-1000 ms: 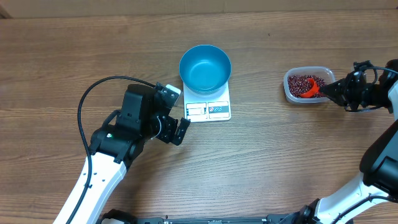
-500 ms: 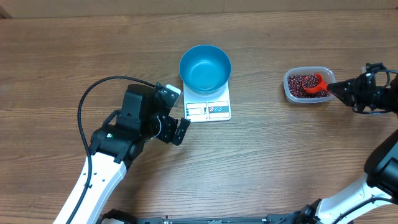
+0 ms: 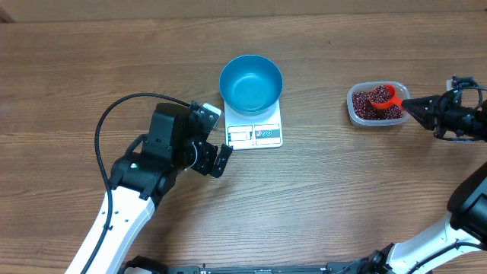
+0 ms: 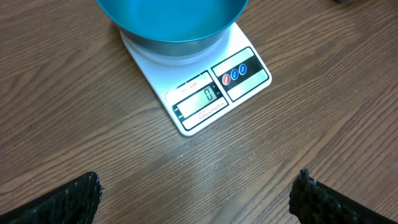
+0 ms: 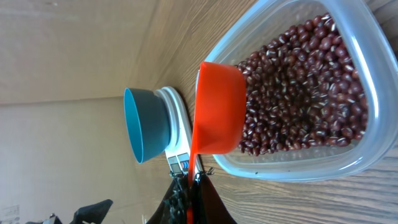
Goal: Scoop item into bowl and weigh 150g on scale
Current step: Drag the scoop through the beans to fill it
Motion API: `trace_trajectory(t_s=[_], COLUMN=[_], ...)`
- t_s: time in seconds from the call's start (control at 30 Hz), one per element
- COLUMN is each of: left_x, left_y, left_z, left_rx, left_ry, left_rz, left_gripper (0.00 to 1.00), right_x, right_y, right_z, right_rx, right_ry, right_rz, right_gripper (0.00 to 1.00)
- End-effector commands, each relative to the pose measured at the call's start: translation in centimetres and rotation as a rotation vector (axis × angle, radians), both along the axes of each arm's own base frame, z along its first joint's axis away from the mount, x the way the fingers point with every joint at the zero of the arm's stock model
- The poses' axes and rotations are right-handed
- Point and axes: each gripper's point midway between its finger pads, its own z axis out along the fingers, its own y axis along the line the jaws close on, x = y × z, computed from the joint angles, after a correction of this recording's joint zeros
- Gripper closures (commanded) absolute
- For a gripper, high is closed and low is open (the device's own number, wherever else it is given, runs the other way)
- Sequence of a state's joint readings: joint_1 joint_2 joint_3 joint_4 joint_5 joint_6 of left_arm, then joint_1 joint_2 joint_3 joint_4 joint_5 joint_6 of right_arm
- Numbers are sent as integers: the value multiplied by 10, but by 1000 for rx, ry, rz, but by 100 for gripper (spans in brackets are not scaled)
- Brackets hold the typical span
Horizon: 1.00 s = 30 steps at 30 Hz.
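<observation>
Orange plastic scoop sits higher in the clear rounded plastic tub than it did a second ago. Back then it was dug low into the small dark red-brown beans; now it is raised over the heap. From overhead it looks to carry a rounded load, though the wrist view shows only its outer side. The right gripper is clenched on the scoop's thin handle and has drawn back a little toward the right edge of the desk, taking the scoop with it.

So the scooping stroke appears to be done and the carry is next. Nothing has been delivered yet. The round deep blue bowl is empty on the flat white rectangular scale, which stands mid-desk toward the far edge, well apart from the tub near the right edge. The scale's display reads zero in the left wrist view.

Bowl, scale and tub sit where they were. The left gripper has not moved either. Its jaws are spread wide and hold nothing, and it rests just off the scale's near left corner.
</observation>
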State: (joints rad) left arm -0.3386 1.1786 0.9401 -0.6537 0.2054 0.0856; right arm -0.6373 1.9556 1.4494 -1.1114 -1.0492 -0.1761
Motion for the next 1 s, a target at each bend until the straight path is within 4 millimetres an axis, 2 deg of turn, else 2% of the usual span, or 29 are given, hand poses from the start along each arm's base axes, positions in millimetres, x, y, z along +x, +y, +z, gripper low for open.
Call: trace_trajectory(t_s=[0.0, 0.37, 0.5, 0.77, 0.97], left_x=[0, 0, 0, 0, 0], left_y=[2, 2, 2, 2, 2], left_z=[-2, -2, -2, -2, -2], left_rx=[15, 16, 15, 16, 15], left_ry=[-7, -7, -7, -7, -7], left_rz=[-11, -11, -11, -11, -11], left_gripper=[0, 1, 0, 1, 0], right_x=[-1, -9, -10, -12, -9], right_y=[0, 7, 13, 23, 38], right_z=[4, 6, 17, 23, 32], right_rx=[24, 48, 84, 102, 143], right_ry=[-44, -31, -97, -117, -149], right_rz=[8, 30, 56, 86, 116], right_gripper=[96, 96, 96, 96, 96])
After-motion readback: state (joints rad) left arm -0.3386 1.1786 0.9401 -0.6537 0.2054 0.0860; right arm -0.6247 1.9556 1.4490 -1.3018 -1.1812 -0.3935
